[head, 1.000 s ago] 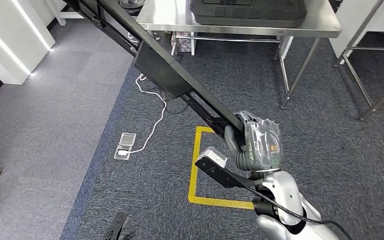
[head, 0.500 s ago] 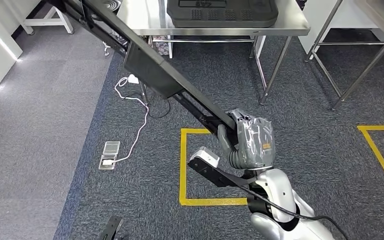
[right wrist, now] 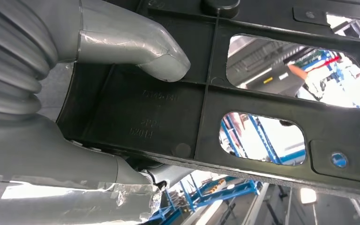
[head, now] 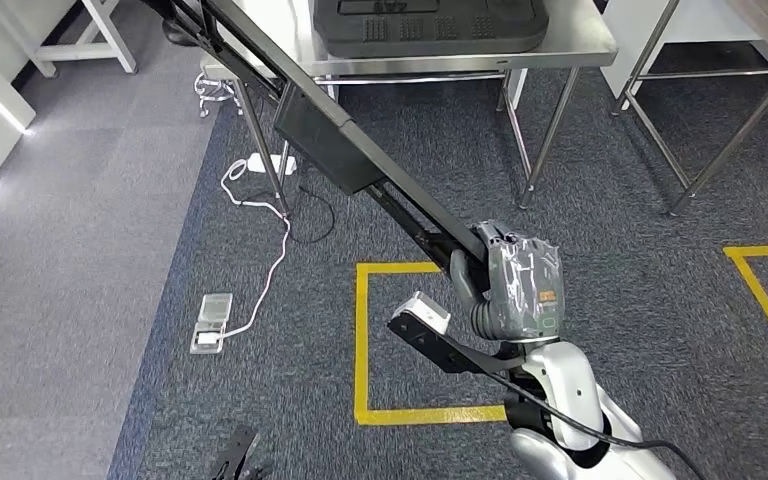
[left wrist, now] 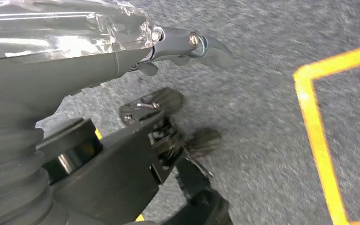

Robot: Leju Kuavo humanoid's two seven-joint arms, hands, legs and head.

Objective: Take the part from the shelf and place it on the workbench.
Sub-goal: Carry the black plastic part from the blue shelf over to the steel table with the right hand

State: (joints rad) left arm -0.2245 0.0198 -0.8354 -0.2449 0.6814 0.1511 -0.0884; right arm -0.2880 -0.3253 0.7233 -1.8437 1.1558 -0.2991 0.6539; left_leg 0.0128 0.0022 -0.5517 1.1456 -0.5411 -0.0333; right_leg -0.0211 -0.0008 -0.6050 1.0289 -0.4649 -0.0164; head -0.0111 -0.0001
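A long black plastic part [head: 330, 145] runs slantwise from the top left down to the picture's lower middle. My right hand [head: 515, 290] grips it near its lower end, thumb on one side and fingers on the other. The right wrist view shows the part [right wrist: 192, 108] as a ribbed black frame with cut-outs, and the hand [right wrist: 75, 93] clamps its edge. The steel workbench [head: 570, 48] stands ahead at the top, the part's upper end reaching past its left corner. My left hand [left wrist: 75, 56] hangs over the carpet holding nothing, and a black bracket shows at the bottom edge.
A black tray [head: 430, 25] lies on the workbench. A second steel table's legs [head: 705, 150] stand at the right. Yellow tape [head: 360, 340] marks squares on the grey carpet. A white cable and a small pedal box [head: 210, 322] lie at the left.
The whole view has shifted as the camera moved: the workbench and floor marks sit lower and further left than a second ago. My right hand still grips the part the same way.
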